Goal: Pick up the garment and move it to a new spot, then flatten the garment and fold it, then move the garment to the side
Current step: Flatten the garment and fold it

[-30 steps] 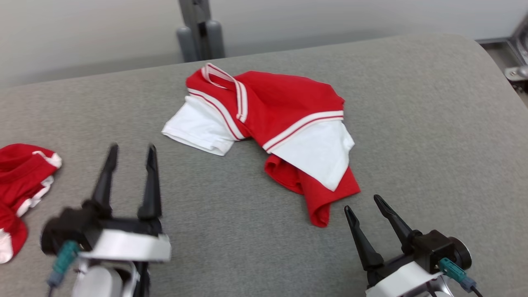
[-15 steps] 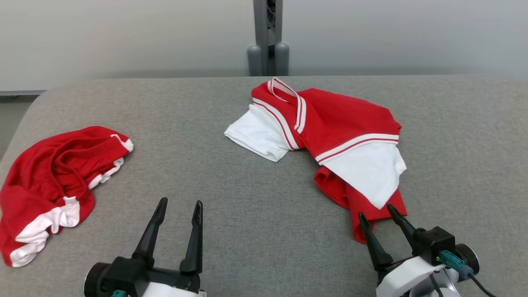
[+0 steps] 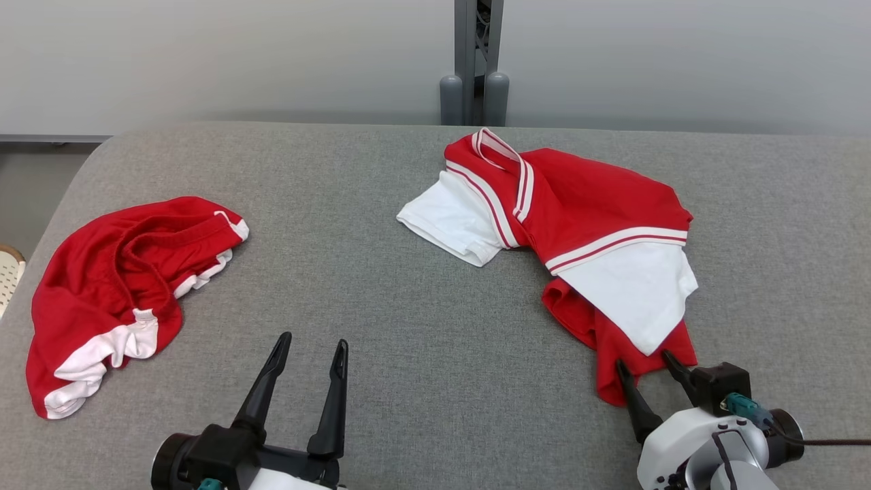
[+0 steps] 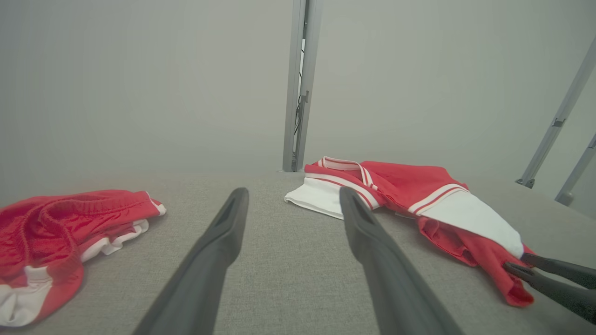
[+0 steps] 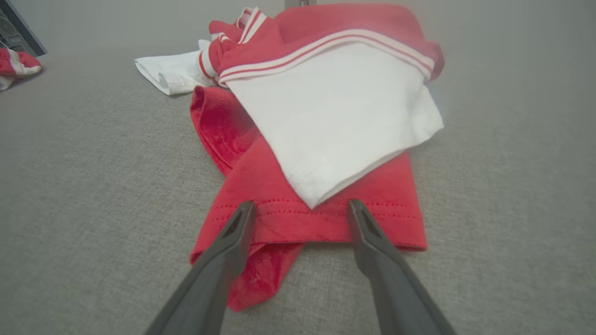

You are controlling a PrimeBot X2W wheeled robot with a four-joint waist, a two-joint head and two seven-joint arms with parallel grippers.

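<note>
Grey fabric-covered desk (image 3: 408,306), pale wall behind: crumpled red-and-white shirt (image 3: 578,204) lies right of centre.
Right pincer (image 3: 643,359) open astride its red hem; left pincer (image 3: 314,339) open mid-desk; red-and-white shorts (image 3: 116,286) far left.

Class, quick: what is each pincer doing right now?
Left pincer: open, empty.
Right pincer: open, astride the red shirt at its near hem, not gripping.
</note>
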